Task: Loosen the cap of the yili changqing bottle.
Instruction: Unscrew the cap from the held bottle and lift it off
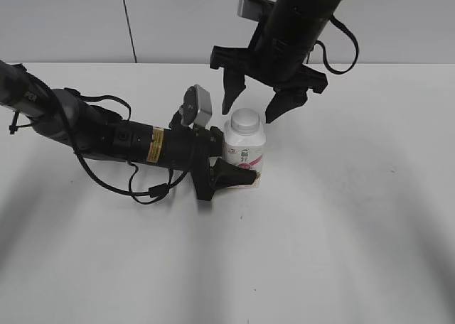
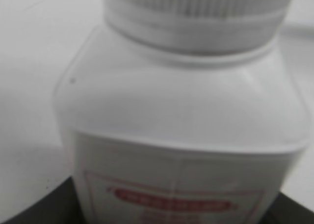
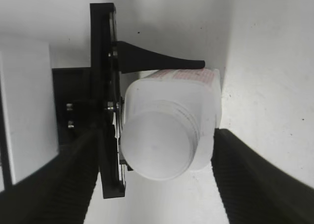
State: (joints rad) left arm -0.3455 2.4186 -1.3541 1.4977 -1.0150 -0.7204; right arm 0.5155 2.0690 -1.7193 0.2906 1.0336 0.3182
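The bottle (image 1: 244,153) stands upright on the white surface (image 1: 355,231) near the middle of the exterior view, its cap (image 1: 244,121) on top. The left gripper (image 1: 226,169) comes in low from nine o'clock and its jaws stand part-open around the bottle's lower body; one finger (image 3: 162,62) lies flat along the labelled side, so it appears to be bracing the bottle, though contact on the far side is hidden. The right gripper (image 1: 256,104) hangs above at twelve o'clock, jaws spread wide and holding nothing, its tips flanking the cap and just above it. In the right wrist view the cap (image 3: 157,145) sits between the two dark fingers. The step in hand looks like lining up on the cap. Next the right gripper should probably lower, close on the cap's ribbed edge and twist while the left keeps the bottle from turning
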